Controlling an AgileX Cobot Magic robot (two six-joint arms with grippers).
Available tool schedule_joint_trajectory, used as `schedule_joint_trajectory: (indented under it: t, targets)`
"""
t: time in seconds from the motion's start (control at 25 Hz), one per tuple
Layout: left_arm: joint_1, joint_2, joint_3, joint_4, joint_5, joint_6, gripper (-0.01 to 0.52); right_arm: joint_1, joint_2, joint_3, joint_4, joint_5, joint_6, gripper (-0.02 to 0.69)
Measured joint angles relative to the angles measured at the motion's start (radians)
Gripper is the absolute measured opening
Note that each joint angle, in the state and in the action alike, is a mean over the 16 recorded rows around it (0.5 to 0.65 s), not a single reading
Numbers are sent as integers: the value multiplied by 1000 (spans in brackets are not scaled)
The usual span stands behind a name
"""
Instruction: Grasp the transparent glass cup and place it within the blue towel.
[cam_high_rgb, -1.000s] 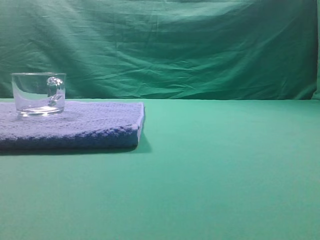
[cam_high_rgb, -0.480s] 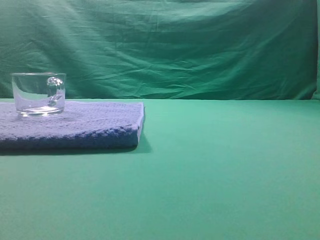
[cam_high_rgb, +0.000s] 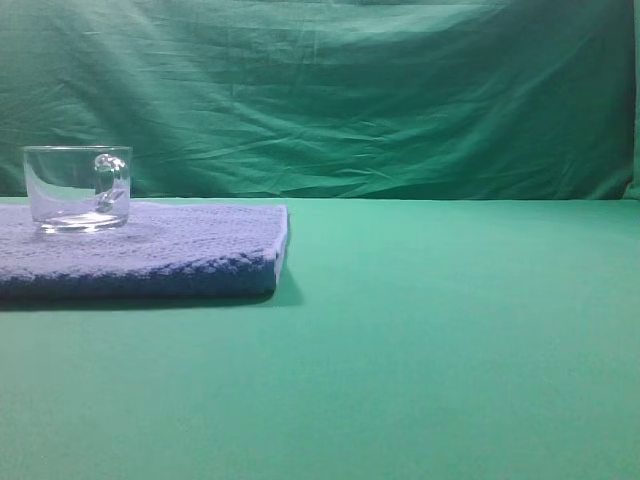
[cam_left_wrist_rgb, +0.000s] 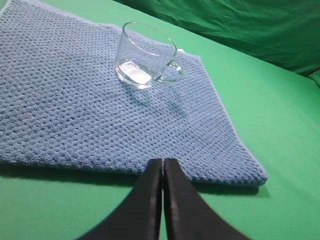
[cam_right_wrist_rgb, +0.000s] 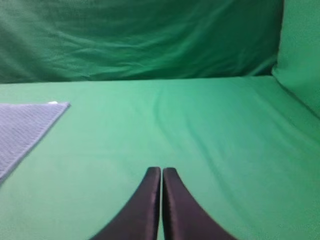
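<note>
The left gripper (cam_left_wrist_rgb: 163, 162) has its two black fingers (cam_left_wrist_rgb: 150, 190) pressed together, tips pointing to 12 o'clock in the left wrist view, with nothing between them. The right gripper (cam_right_wrist_rgb: 161, 171) is closed in the same way, its dark fingers (cam_right_wrist_rgb: 172, 200) meeting at the tips and pointing to 12 o'clock. Neither arm appears in the exterior high view.

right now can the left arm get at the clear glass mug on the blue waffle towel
Probably yes. The left gripper sits shut at the near edge of the blue waffle-textured towel, and only bare towel lies between it and the upright clear glass mug. It would need to open first.
</note>
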Motion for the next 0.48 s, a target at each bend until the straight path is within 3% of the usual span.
schedule_joint_trajectory:
  t: [0.48]
  targets:
    - [0, 0, 0, 0, 0, 0, 0, -9, 0, 7, -21, 48, -12, 0]
